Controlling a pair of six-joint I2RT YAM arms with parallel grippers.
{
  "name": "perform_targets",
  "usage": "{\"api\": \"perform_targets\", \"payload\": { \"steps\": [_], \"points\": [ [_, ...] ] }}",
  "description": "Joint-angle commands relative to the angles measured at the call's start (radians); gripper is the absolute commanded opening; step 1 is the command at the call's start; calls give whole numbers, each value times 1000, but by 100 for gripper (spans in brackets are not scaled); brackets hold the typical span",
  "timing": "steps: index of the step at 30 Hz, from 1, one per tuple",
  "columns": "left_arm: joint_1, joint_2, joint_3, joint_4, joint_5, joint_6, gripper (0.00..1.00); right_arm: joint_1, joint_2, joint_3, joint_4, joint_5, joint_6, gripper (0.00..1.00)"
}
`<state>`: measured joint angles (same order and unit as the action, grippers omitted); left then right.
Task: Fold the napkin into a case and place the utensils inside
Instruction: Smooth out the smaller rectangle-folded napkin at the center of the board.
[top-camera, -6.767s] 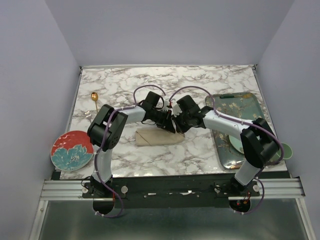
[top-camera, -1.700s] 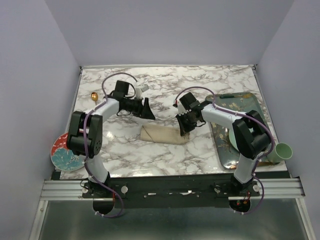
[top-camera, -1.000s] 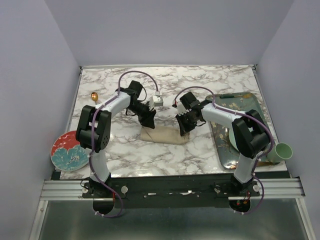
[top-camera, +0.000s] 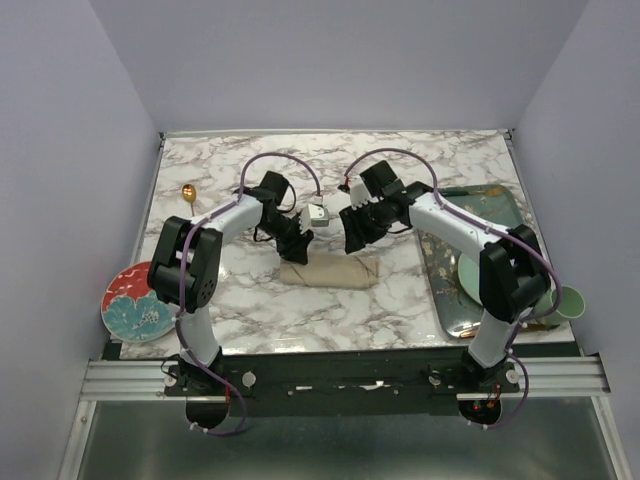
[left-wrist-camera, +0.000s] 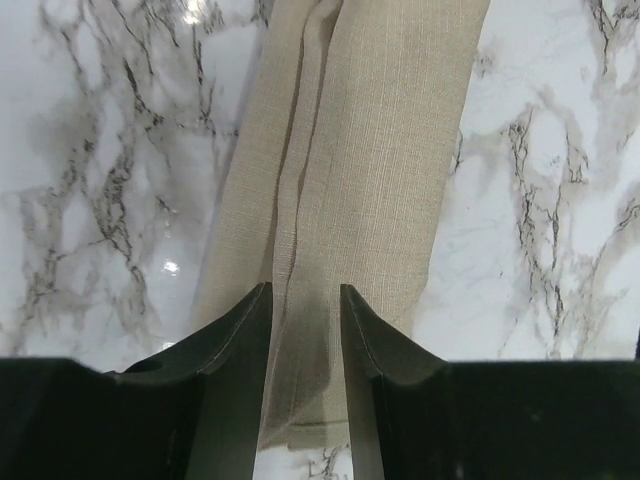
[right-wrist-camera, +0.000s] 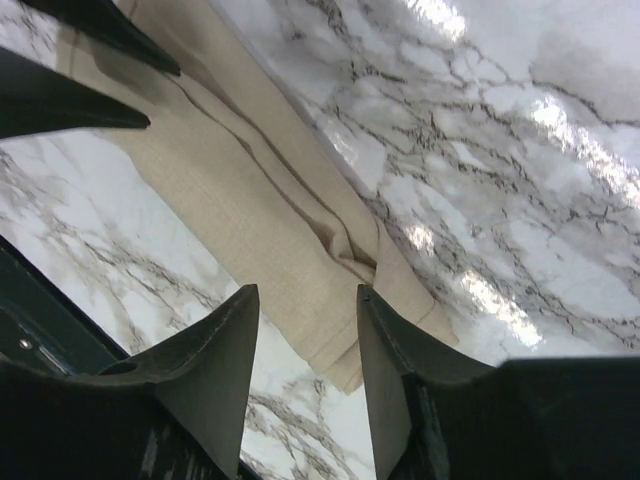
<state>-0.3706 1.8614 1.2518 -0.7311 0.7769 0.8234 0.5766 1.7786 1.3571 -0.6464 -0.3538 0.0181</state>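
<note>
The left gripper (left-wrist-camera: 305, 300) is hanging open, gripping nothing, its 2 black fingers straddling the lengthwise fold line at one short end of the case (left-wrist-camera: 370, 150). It looks lined up to pinch or lift that overlapping flap. I cannot tell whether the tips are touching the cloth.

The right gripper (right-wrist-camera: 302, 305) is also spread and empty, hovering over the opposite short end, where a small tuck is showing. With one claw at each end, the pair seems to be tidying the fold or readying the pocket's mouth.

The case, a narrow beige oblong, is lying flat on the marble tabletop (top-camera: 440, 160), midway between the arms. The gold spoon (top-camera: 188, 192) is waiting well apart at the far left edge, not yet inside. A red plate (top-camera: 135, 305) is sitting at the near left, and a floral tray (top-camera: 490, 205) is sitting at the right.
</note>
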Motion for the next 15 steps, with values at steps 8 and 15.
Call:
{"api": "perform_targets", "payload": {
  "steps": [8,15],
  "points": [
    [-54,-99,-55,94,-47,186,41,-14,223,166,70,-154,59,50],
    [-90,-85,-68,105,-93,227,40,-14,294,200,86,-197,85,46]
  ]
}}
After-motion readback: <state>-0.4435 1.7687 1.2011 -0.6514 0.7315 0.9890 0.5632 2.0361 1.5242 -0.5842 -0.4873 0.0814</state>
